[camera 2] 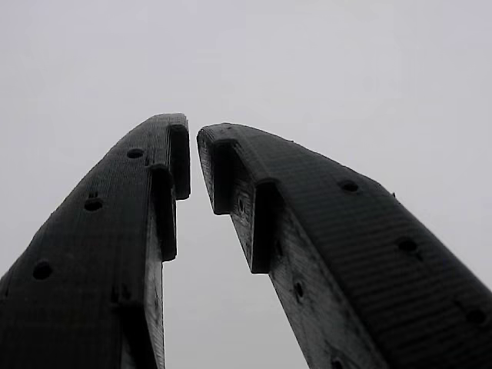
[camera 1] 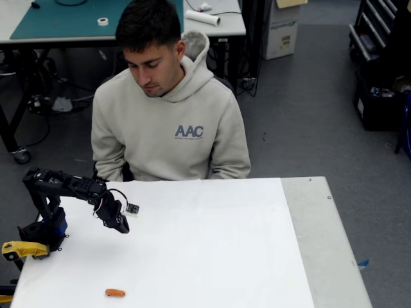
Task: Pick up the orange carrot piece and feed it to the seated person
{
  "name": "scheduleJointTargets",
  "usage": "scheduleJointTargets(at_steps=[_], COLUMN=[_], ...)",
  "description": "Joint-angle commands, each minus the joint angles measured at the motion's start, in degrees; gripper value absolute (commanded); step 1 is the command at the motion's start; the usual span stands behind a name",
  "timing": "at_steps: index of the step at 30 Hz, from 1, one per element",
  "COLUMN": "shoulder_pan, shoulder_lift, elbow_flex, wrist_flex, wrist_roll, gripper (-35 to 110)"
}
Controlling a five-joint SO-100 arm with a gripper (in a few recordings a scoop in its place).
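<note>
Reading "AAC" on the seated person [camera 1: 168,122], clenched empty hand [camera 1: 120,224] hangs well behind orange carrot piece [camera 1: 115,292].

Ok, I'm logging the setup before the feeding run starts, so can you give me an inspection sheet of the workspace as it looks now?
Surface: white table top, grey strip along its right edge in the fixed view.
Job's things: orange carrot piece lies flat near the front edge, untouched; seated person behind the table, head bowed toward it.
Clutter: yellow-handled tool at the left edge by the arm's base.
Gripper: gripper hangs above the table, apart from the carrot; wrist view shows its fingers nearly together, nothing between them.
Cables: thin wire looping at the wrist; cords on the floor under the rear desk.
Surroundings: rear desk with teal mat, tape roll, cardboard box.
</note>
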Motion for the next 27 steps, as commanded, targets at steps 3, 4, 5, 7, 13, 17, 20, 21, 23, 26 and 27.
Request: scheduleJointTargets(at_steps=[3,4,5,7,13,17,20,21,23,26,27], shoulder_pan=[7.65,9.05,10.37,13.10,20.13,22.76,24.35,25.22,27.33,29.53,29.97], shoulder_lift=[-2.29,-3.16,-4.13,-6.06,-12.66,-16.70,-19.42,-20.21,-21.18,-22.32,-22.59], elbow_flex=[-6.50,-7.12,-7.82,-9.84,-17.40,-20.83,-21.80,-22.32,-22.59,-23.64,-24.35], wrist_flex=[-0.62,-0.62,-0.70,-0.70,-0.70,-0.70,-0.70,-0.70,-0.70,-0.70,-0.70], wrist_roll=[-0.70,-0.70,-0.70,-0.70,-1.32,-8.35,-13.27,-14.59,-15.91,-16.96,-17.14], gripper=[-2,-2,-2,-2,-2,-2,-2,-2,-2,-2,-2])
